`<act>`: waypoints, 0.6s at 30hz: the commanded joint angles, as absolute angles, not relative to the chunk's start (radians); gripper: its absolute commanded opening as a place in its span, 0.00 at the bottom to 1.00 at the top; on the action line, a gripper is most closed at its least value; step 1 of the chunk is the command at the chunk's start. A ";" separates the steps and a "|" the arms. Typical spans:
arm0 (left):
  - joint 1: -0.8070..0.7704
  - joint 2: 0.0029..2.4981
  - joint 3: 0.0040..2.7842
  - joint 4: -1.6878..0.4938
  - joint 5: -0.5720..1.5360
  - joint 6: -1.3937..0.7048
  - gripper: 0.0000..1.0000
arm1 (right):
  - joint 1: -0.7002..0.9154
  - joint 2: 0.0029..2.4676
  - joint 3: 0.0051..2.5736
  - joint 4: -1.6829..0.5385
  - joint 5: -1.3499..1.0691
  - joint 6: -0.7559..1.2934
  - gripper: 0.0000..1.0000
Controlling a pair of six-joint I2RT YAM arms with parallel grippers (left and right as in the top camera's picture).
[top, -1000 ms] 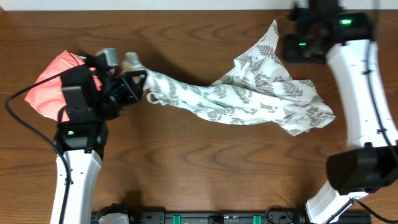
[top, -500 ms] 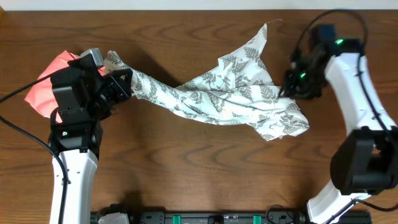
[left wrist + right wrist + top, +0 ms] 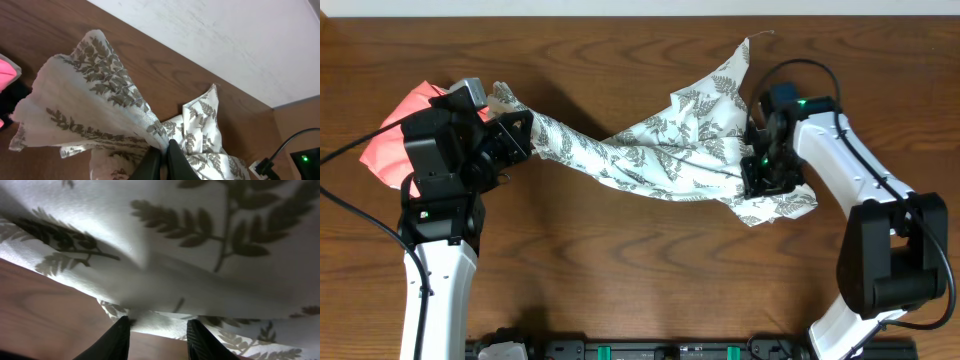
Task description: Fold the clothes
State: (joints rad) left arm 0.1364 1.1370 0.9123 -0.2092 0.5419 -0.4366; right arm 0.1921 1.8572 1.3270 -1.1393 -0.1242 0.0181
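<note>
The clothes, a white dress with grey-green fern print (image 3: 690,150), lie stretched across the table from left to right, with a thin strap at the far tip. My left gripper (image 3: 520,135) is shut on the dress's left end, holding it lifted off the wood. In the left wrist view the fabric (image 3: 90,90) fans out from the pinched fingertips (image 3: 162,150). My right gripper (image 3: 760,180) stands open over the dress's right end. In the right wrist view the cloth (image 3: 200,255) fills the frame above the parted fingers (image 3: 157,325), with bare wood between them.
A coral-pink garment (image 3: 395,130) lies at the far left behind my left arm, and its edge shows in the left wrist view (image 3: 6,70). The table's back edge meets a white wall (image 3: 225,35). A cable (image 3: 800,68) loops over my right arm.
My right arm has come from the back right corner down onto the dress's right end. My left gripper drew its end slightly leftward, then stayed still.
</note>
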 commanded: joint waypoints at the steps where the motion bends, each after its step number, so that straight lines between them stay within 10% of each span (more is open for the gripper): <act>1: 0.140 1.135 0.933 -0.205 0.530 -0.416 0.06 | 0.226 1.841 1.324 -1.135 -0.016 0.002 0.37; 18: 0.140 1.135 0.933 -0.205 0.530 -0.416 0.06 | 0.280 1.841 1.272 -1.203 0.128 -0.173 0.47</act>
